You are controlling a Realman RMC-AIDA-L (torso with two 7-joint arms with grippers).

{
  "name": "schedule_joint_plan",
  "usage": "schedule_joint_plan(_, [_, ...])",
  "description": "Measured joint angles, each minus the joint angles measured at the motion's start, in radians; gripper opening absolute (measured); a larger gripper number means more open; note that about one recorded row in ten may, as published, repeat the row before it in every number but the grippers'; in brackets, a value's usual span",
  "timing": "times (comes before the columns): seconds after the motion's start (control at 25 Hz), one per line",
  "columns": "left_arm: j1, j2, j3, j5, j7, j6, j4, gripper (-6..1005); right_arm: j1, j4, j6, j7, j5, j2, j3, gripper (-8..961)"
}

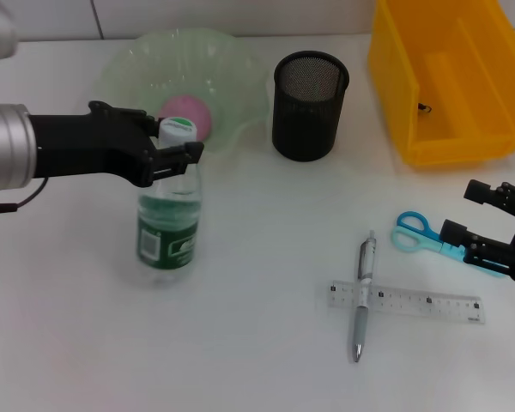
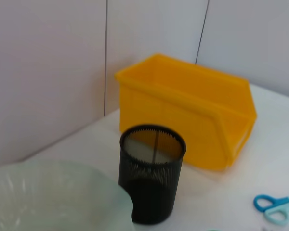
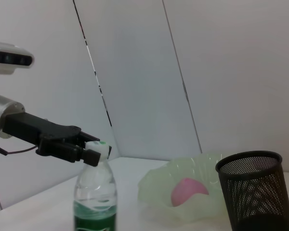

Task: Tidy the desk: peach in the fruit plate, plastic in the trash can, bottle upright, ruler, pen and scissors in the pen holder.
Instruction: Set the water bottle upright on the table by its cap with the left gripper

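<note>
The bottle point(image 1: 167, 225) stands upright on the desk point(image 1: 257, 360) at the left. My left gripper point(image 1: 177, 140) is shut on its cap and neck; both also show in the right wrist view, bottle point(image 3: 94, 197) and gripper point(image 3: 93, 153). The peach point(image 1: 187, 112) lies in the fruit plate point(image 1: 124, 64). The scissors point(image 1: 418, 231) lie at the right, and my right gripper point(image 1: 460, 211) is open at their blade end. The pen point(image 1: 362, 296) lies across the ruler point(image 1: 416, 302). The pen holder point(image 1: 309, 105) and the trash can point(image 1: 446, 81) stand at the back. The plastic is not in view.
The pen holder stands between the fruit plate and the trash can, close to both. The left wrist view shows the pen holder point(image 2: 151, 183), the trash can point(image 2: 183, 110), the fruit plate's rim point(image 2: 53, 190) and the scissors' handles point(image 2: 274, 207). A wall rises behind the desk.
</note>
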Motion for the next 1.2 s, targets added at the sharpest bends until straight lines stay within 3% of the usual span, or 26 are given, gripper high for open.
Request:
schedule_joint_plan(0.32, [0.021,0.0,-0.062,-0.098,0.103,0.012,-0.055,445,0.004,-0.009,-0.003,0.02,0.0,0.0,-0.002,827])
schedule_joint_plan(1.2, [-0.002,-0.005,-0.068,-0.142,0.223,0.004,-0.11,526,0.01,-0.011,-0.005,0.025,0.0,0.0,-0.008,827])
